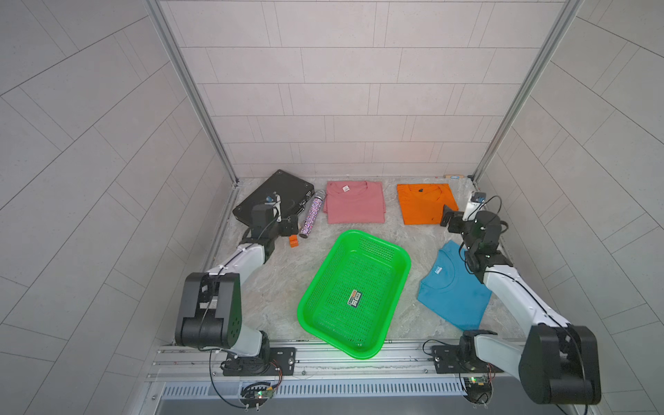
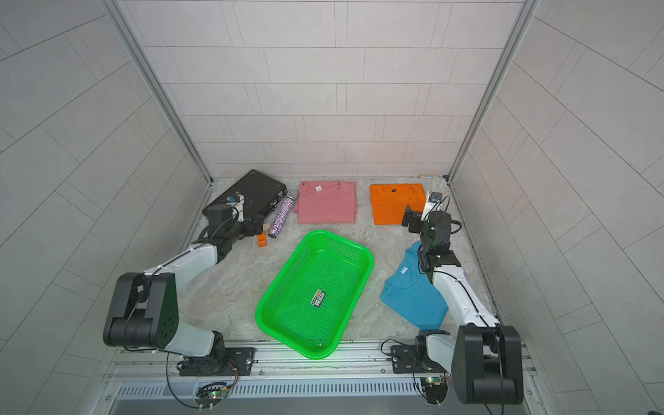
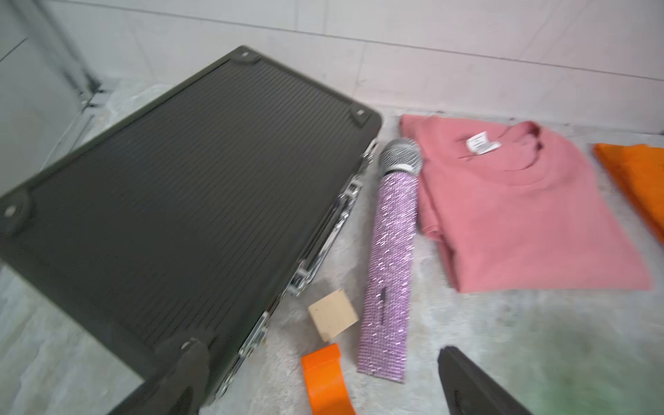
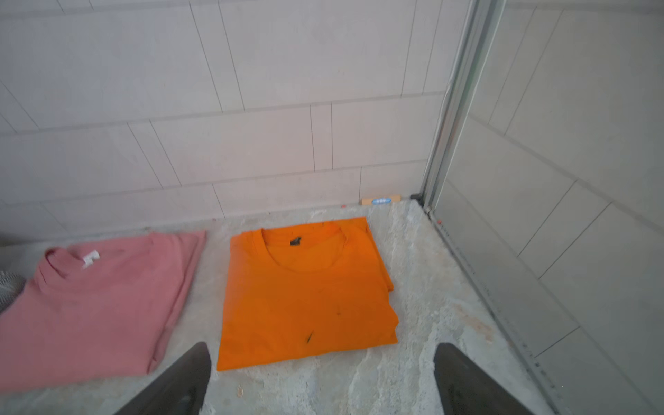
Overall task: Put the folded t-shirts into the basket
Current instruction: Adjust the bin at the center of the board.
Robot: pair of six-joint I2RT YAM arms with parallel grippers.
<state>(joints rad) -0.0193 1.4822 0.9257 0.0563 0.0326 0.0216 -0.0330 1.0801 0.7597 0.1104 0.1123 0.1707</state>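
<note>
Nearest to us, the basket point(image 1: 325, 267) sits dead centre with nothing in it but its sticker, so no shirt is home yet. Just off at its 3 o'clock lies the teal t-shirt point(image 1: 449, 298), flat on the table with the right arm's forearm passing over its far corner.

Further out, the right gripper point(image 1: 446, 215) is poised at the near right corner of the orange t-shirt point(image 1: 422, 203), at the basket's 1 o'clock. Its fingers are spread wide and hold nothing; the wrist view frames the shirt squarely between them.

Over at 10 o'clock the left gripper point(image 1: 291, 225) is equally wide and empty, above a small orange block point(image 1: 294, 241) and beside a glittery microphone point(image 1: 312, 215). The pink t-shirt point(image 1: 354, 203) waits at 12 o'clock.

This looks like the approach for the first pick, orange the likely target. The next move calls for dropping to the near edge, pinching every folded layer together, then carrying it towards 7 o'clock without letting it unfold.
</note>
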